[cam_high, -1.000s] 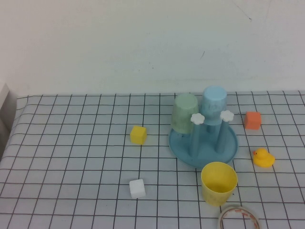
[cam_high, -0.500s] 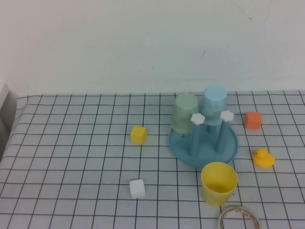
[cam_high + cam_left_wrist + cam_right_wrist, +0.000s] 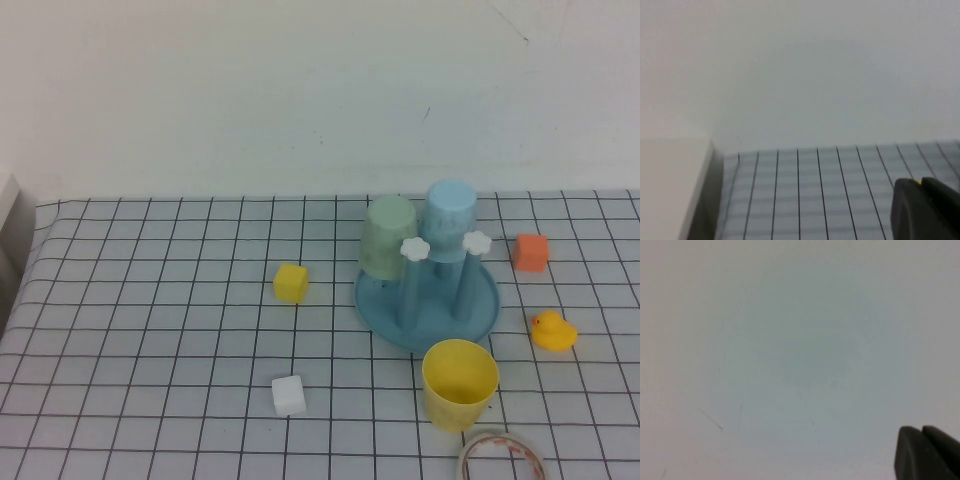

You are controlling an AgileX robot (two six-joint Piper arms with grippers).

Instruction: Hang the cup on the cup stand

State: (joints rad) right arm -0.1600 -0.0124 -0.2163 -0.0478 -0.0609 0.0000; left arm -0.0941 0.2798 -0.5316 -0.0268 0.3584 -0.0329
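The yellow cup (image 3: 459, 384) stands upright, mouth up, on the checked cloth just in front of the cup stand (image 3: 428, 300). The stand is a round blue dish with upright blue pegs topped by white flower caps. A pale green cup (image 3: 386, 238) and a light blue cup (image 3: 448, 218) hang upside down on its rear pegs. Two front pegs are bare. Neither arm shows in the high view. My left gripper (image 3: 921, 183) is shut and empty, raised and facing the wall from afar. My right gripper (image 3: 921, 431) is shut and empty, facing the plain wall.
A yellow cube (image 3: 290, 282) and a white cube (image 3: 288, 395) lie left of the stand. An orange cube (image 3: 530, 252) and a yellow rubber duck (image 3: 552, 331) lie to its right. A tape roll (image 3: 502, 456) sits at the front edge, beside the yellow cup.
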